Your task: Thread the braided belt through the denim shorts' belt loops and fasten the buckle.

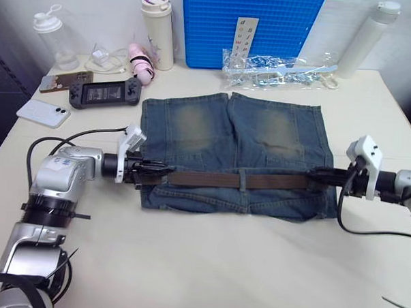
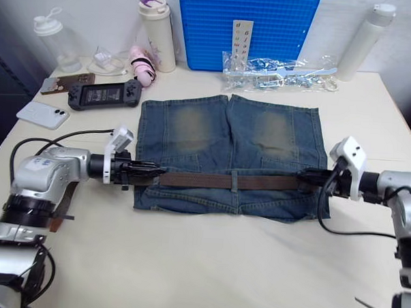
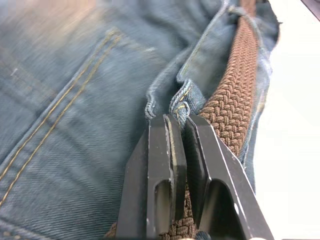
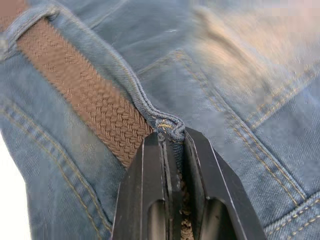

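My left gripper [image 3: 181, 131] and right gripper [image 4: 172, 139] each look clenched on the waistband of faded denim shorts [image 1: 193, 129], mid-frame.

Faded blue denim shorts [image 1: 233, 148] with yellowish patches; brown woven braided belt [image 1: 238, 180]; blue dotted board [image 1: 250, 26]

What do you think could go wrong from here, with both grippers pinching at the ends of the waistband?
The left gripper and the right gripper each look shut on a fold of the denim shorts. Pulling outward could drag or bunch the shorts instead of sliding the belt.

The belt passes under the centre belt loop; a hard tug might strain it.

No buckle is visible, so fastening may need a regrasp.
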